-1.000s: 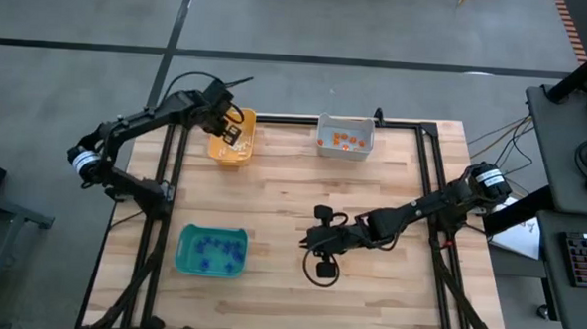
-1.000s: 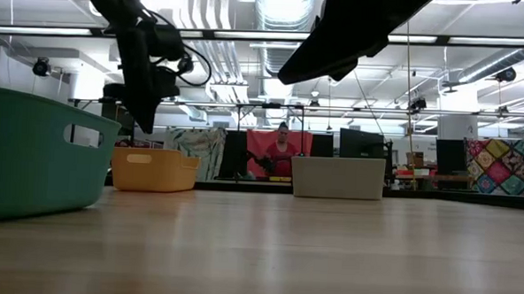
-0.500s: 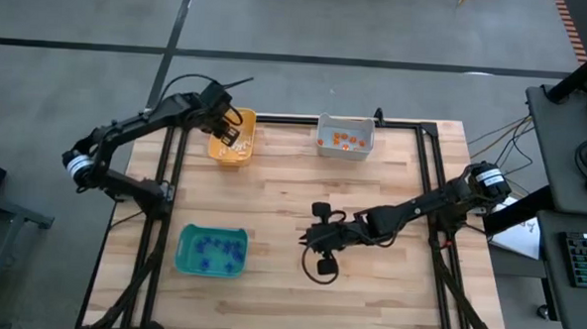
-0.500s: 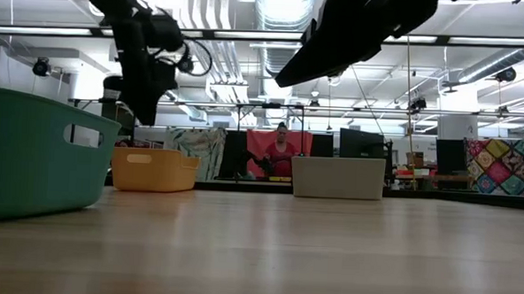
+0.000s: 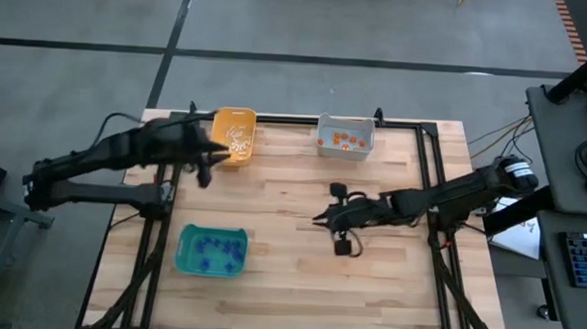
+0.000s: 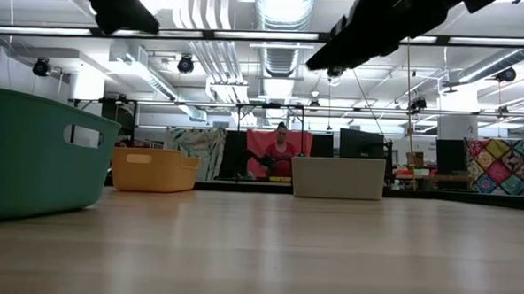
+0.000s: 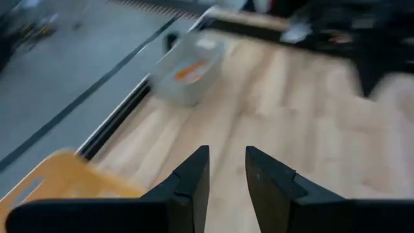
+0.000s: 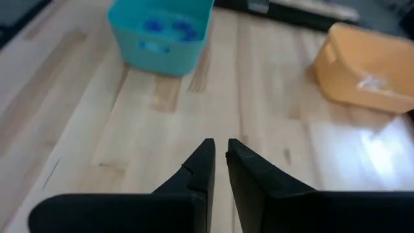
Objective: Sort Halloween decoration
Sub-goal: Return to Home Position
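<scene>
The Halloween decoration lies sorted in three bins. Small white pieces (image 5: 237, 137) sit in the orange-yellow bin (image 5: 222, 153), orange ones (image 5: 344, 141) in the grey bin (image 5: 345, 153), and blue ones (image 5: 212, 248) in the teal bin (image 5: 183, 262). My left gripper (image 5: 206, 169) hovers open beside the orange-yellow bin's near left corner, with nothing between its fingers (image 7: 194, 178). My right gripper (image 5: 321, 218) hangs over the middle of the table. A narrow gap shows between its fingertips (image 8: 208, 152), and it holds nothing.
Bare wooden tabletop (image 5: 288, 283) spreads between the bins. A black frame rail (image 5: 423, 160) runs along the table's edges. In the low view a person in red (image 6: 281, 153) sits far behind the table, and both arms show only at the top.
My left gripper has drawn back from above the orange-yellow bin toward the table's left and near edges and has risen. Its arm has swung out to the left. My right gripper has moved a little toward the right and far edges.
</scene>
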You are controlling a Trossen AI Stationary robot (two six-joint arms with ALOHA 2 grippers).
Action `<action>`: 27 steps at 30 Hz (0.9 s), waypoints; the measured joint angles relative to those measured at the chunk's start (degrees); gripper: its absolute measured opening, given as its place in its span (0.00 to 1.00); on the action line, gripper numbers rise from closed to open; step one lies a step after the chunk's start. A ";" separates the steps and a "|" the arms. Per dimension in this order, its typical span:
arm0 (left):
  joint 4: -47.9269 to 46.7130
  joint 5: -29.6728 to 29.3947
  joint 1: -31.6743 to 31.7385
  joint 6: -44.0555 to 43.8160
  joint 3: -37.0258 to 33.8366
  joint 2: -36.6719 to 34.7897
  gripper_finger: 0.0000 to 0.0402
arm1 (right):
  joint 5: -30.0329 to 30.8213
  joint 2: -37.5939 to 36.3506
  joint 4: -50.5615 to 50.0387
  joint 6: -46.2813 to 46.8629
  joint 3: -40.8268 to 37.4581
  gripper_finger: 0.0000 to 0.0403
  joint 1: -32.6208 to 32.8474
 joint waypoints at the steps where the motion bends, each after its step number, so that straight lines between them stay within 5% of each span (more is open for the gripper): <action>1: 0.01 0.04 -2.26 -0.02 -0.01 -1.56 0.20 | -0.05 -1.65 0.71 -0.47 -1.13 0.09 -0.32; 7: 3.41 -1.63 -12.58 -0.28 -0.98 -9.22 0.19 | -0.22 -13.02 3.77 -1.58 -7.87 0.09 -1.77; 15: 29.76 0.73 -15.56 -6.50 -7.54 -17.92 0.19 | 0.02 -27.80 4.42 -0.76 -14.24 0.09 -2.39; 27: 30.47 -2.34 -15.56 -13.00 -20.30 -26.68 0.19 | 0.04 -38.85 4.41 -0.20 -19.72 0.09 -2.37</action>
